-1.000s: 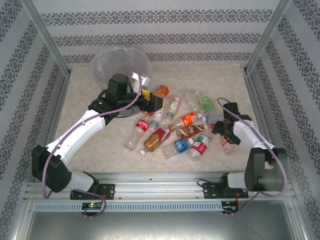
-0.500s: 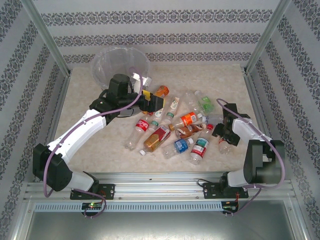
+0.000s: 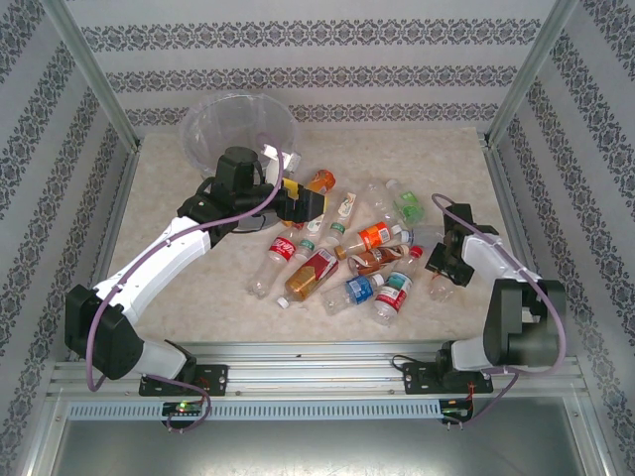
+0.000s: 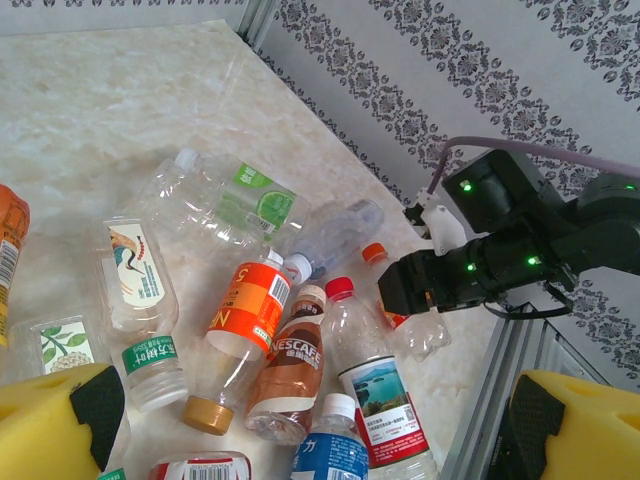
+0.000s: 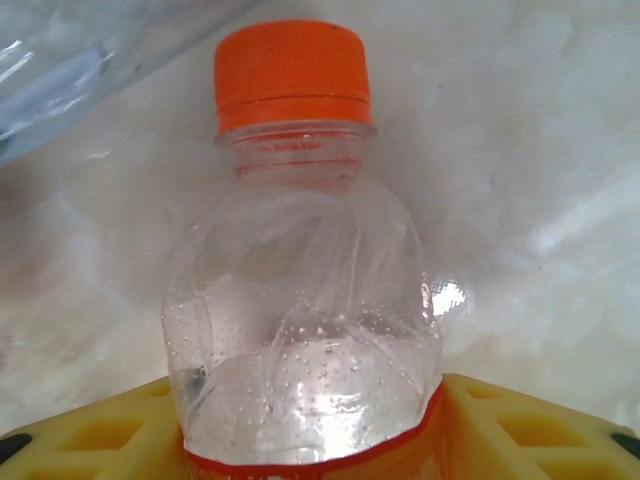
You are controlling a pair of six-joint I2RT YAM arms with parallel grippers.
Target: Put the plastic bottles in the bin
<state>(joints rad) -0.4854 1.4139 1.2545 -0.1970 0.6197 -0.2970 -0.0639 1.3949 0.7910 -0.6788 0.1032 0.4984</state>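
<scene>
The right gripper (image 5: pixel 310 425) is pressing its yellow pads (image 5: pixel 95 440) on both sides of a clear bottle (image 5: pixel 300 290), whose lower part is cut off below them. Its long axis is running straight out between the pads, orange cap (image 5: pixel 290 70) pointing away toward bare table (image 5: pixel 530 150). The left gripper (image 4: pixel 315 410) is hanging wide open and empty over the other bottles (image 4: pixel 250 310), the bin (image 3: pixel 238 124) standing behind its fingers (image 4: pixel 50 425), partly hidden.

Patterned striped walls (image 3: pixel 317 59) — pale marbled tabletop (image 3: pixel 446 159).
</scene>
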